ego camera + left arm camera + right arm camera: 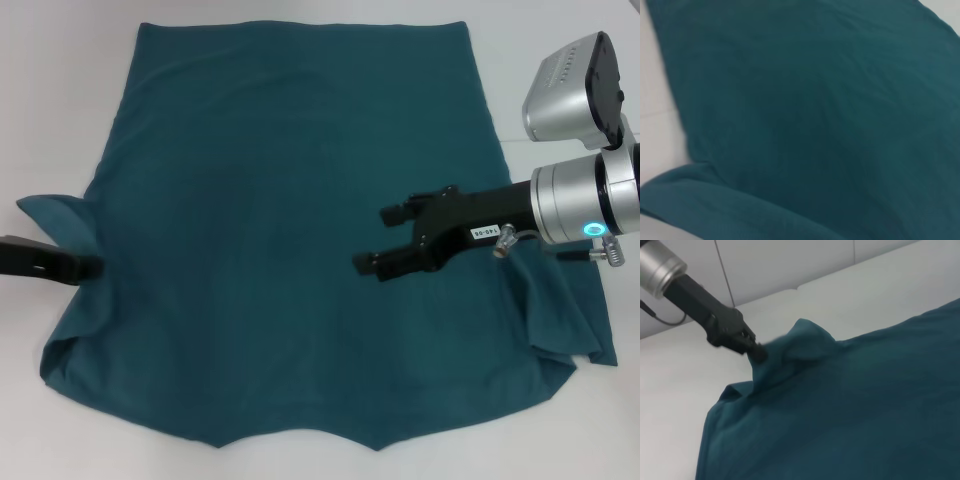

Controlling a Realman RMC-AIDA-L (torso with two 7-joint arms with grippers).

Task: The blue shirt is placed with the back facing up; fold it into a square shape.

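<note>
The blue shirt (270,220) lies spread flat on the white table (60,120), collar edge toward me and hem at the far side. At the shirt's left edge, my left gripper (92,268) is shut on the left sleeve (60,215). The right wrist view shows that gripper (758,354) pinching the raised sleeve fabric (805,342). My right gripper (386,239) hangs open over the right-middle of the shirt, and nothing sits between its fingers (400,213). Shirt fabric (820,120) fills most of the left wrist view.
The right sleeve (570,330) lies bunched under my right arm at the table's right side. Bare white table (685,390) borders the shirt on the left, and a table seam (840,275) runs behind it.
</note>
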